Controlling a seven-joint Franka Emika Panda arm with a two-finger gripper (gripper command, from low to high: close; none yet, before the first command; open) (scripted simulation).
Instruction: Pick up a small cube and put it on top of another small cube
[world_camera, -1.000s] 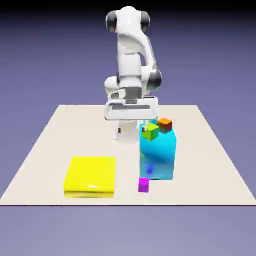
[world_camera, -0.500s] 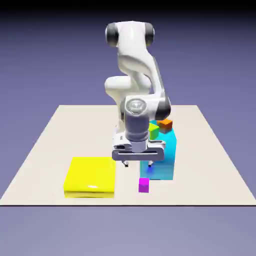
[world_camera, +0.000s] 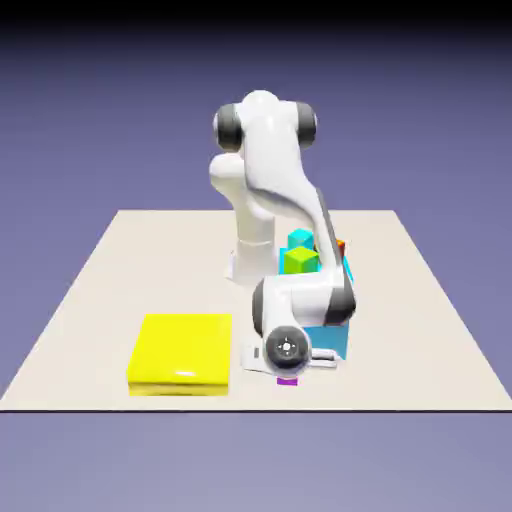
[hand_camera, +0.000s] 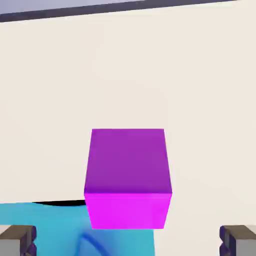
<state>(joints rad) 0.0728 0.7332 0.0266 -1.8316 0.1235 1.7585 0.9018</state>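
Magenta cube (hand_camera: 127, 177) was seen resting on the pale, matte surface (world_camera: 100, 290), a small smooth-faced block with sharp edges, its top a deeper purple than its brighter front. In the hand view it lay centred between the two grey fingertips (hand_camera: 18, 239) of the claw (hand_camera: 128, 240), which stood spread wide and well clear of its sides; nothing was gripped. In the exterior view only a sliver of the magenta cube (world_camera: 287, 380) was visible beneath the glossy white arm (world_camera: 285, 190), whose rounded wrist was lowered directly over it.

Just behind stood a tall cyan block (world_camera: 335, 335), translucent-looking and glossy, largely hidden by the arm. On top of it a lime-green cube (world_camera: 300, 260) and a small cyan cube (world_camera: 299, 238) were seen, and a thin edge of the orange cube (world_camera: 341, 244) showed past the arm. A flat yellow slab (world_camera: 182, 350), shiny and square with a low profile, lay on the surface to the exterior view's left, apart from the rest.
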